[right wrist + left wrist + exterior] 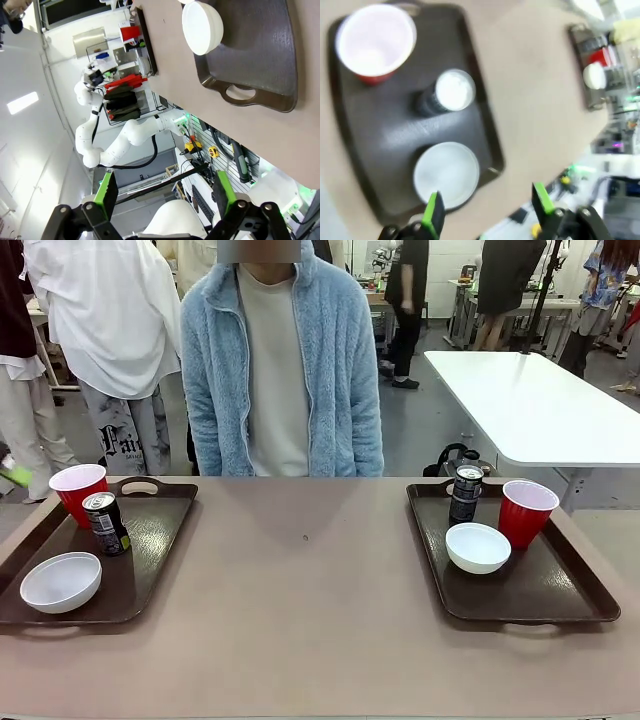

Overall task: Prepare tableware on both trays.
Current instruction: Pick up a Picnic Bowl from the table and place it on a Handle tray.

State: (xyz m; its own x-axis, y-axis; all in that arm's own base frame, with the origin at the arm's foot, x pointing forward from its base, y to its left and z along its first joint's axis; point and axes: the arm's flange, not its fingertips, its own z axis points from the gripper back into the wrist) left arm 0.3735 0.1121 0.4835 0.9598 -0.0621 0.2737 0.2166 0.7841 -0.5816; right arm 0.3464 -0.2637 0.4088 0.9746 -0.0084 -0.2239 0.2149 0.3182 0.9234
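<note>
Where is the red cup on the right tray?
In the front view, the red cup stands at the far right of the right tray, beside the dark can and behind the white bowl.

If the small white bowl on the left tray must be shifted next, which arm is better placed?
Left, probably. The open left gripper hangs above the small round white bowl on the dark brown plastic tray. The open right gripper faces the other tray.

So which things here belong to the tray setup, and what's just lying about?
Belongs to the job:
left tray, its red cup, can, bowl
right tray, its red cup, can, bowl

Just lying about:
small speck on the table
</note>
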